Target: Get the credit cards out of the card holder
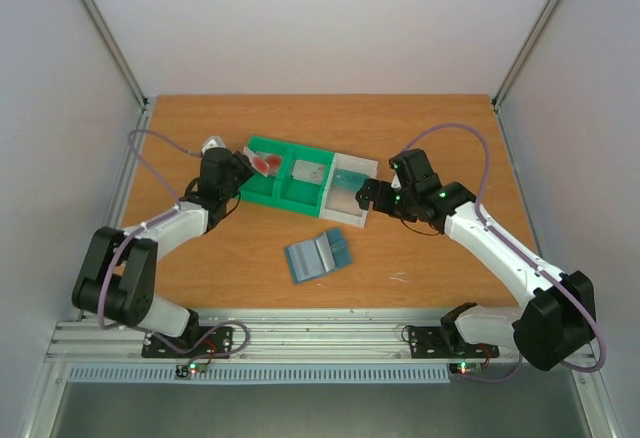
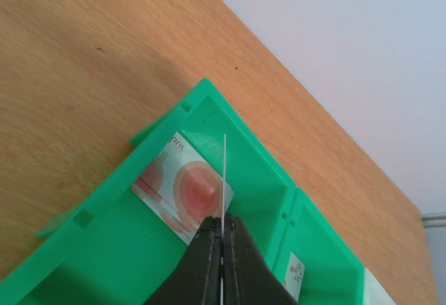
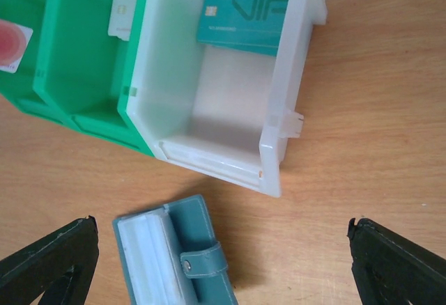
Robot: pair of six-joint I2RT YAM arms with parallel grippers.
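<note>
Entry: card holder, laid open on the table, about midway between the left and right edges and just nearside of the bin tray. Its fold is set across the closing line of the right jaws. Whether any card is in it cannot be told.

The right gripper is spread wide with nothing held. It is placed at the tray's near rim, with the holder just nearside, and is judged the nearer arm.

The left gripper is clamped on a thin white edge, judged a card seen edge-on, above the leftmost compartment, where a pink card is lodged.

A teal card is lodged in the white end compartment.
</note>
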